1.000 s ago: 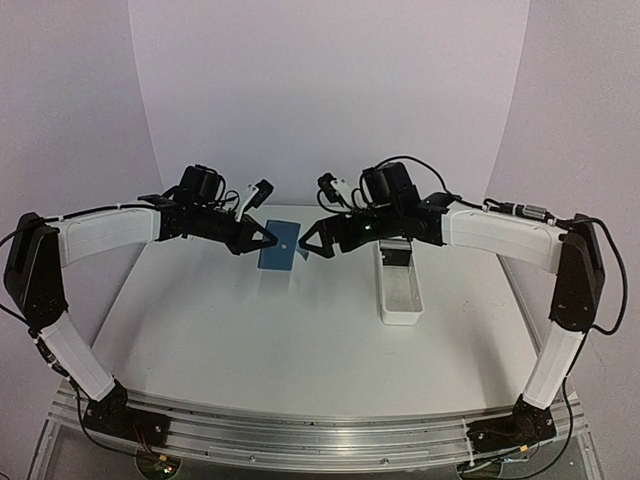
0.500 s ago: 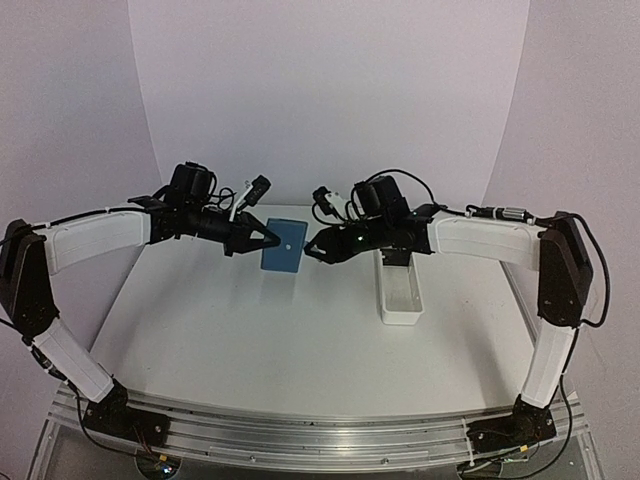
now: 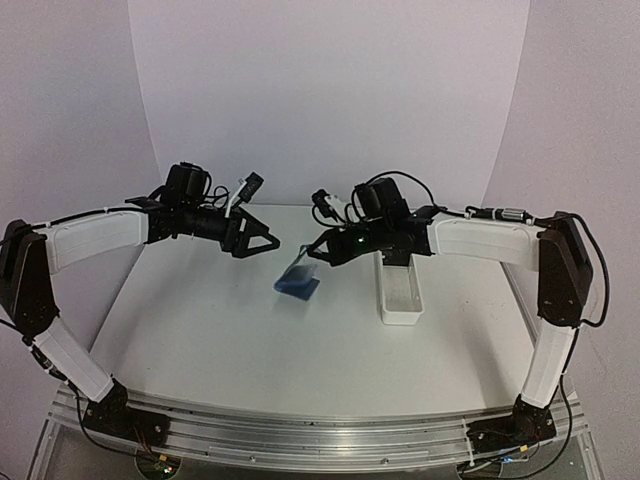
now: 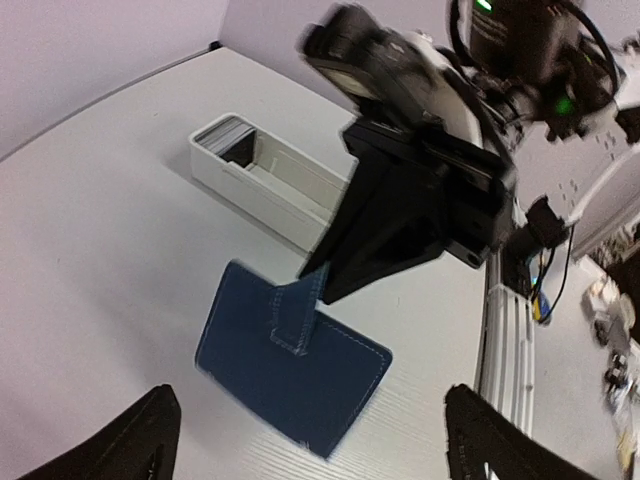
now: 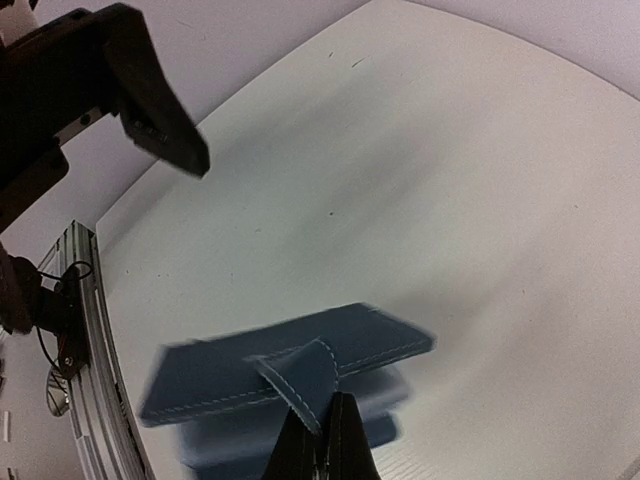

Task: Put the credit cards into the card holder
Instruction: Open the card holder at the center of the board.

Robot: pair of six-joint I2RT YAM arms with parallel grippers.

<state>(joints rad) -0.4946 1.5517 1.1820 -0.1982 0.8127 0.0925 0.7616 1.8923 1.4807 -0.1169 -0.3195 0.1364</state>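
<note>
The blue card holder point(image 3: 297, 283) hangs tilted and blurred low over the table, closed, with its snap tab point(image 4: 293, 315) pulled up. My right gripper point(image 3: 308, 256) is shut on that tab, and its fingertips point(image 5: 325, 440) pinch the tab point(image 5: 312, 372) above the holder point(image 5: 240, 375). My left gripper point(image 3: 258, 246) stands open a little to the holder's left, touching nothing. Its fingers point(image 4: 140, 440) frame the holder point(image 4: 290, 365) from a distance. Thin grey card edges point(image 4: 225, 132), apparently the credit cards, stand in the tray's far end.
A long white tray point(image 3: 400, 295) lies right of the card holder, under the right arm. The same tray point(image 4: 270, 185) sits just behind the right gripper's black body point(image 4: 420, 210). A metal rail runs along the table's front edge.
My left gripper has let go of the card holder and opened. My right gripper has shut on the snap tab. The holder has swung down and tilted.
</note>
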